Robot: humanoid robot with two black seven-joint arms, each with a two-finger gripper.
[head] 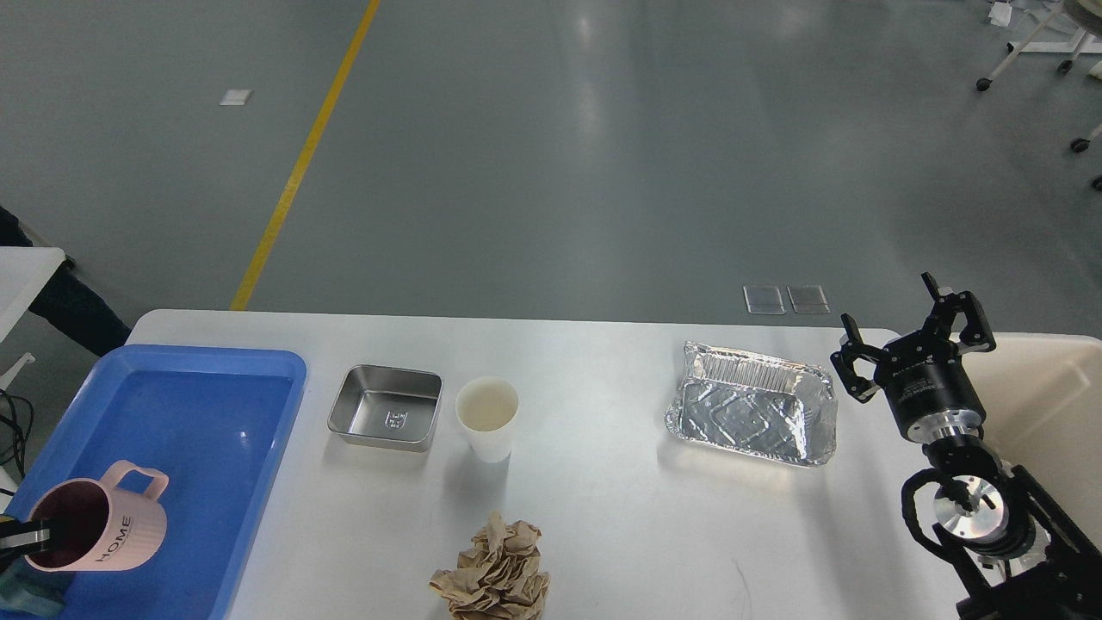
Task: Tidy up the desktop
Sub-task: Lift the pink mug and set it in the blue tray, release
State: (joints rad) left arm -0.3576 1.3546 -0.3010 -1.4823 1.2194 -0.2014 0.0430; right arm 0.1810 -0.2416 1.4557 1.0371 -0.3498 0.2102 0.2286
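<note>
Glossy white, the desktop (603, 517) fills the lower half of the head view, wide and hard, and its slick finish suggests that light things will skate on it under a sideways nudge. At its left end sits a blue tray (207, 482), and low in the tray's near left corner is a pink mug (96, 527) marked HOME, upright, handle toward the far side. The left gripper (26, 541) is barely in view at the frame's edge; one finger seems to reach inside the mug's rim, so it appears closed on the wall, though whether the mug's base rests on the tray is not clear. The mug looks stiff and moderately heavy; a rim pinch like this should hold it. On the bare top stand a steel dish (385, 419) and, just beside it, a white paper cup (487, 418). The cup is probably light and easily crushed, best pinched gently near the rim. Near the front edge lies crumpled brown paper (492, 581), soft enough to grab anywhere. Toward the right is a foil container (752, 415), thin and likely to buckle, best taken at its rolled rim. The right gripper (913, 343) hovers just beside the foil with fingers spread wide, holding nothing, near a beige bin (1046, 405).
</note>
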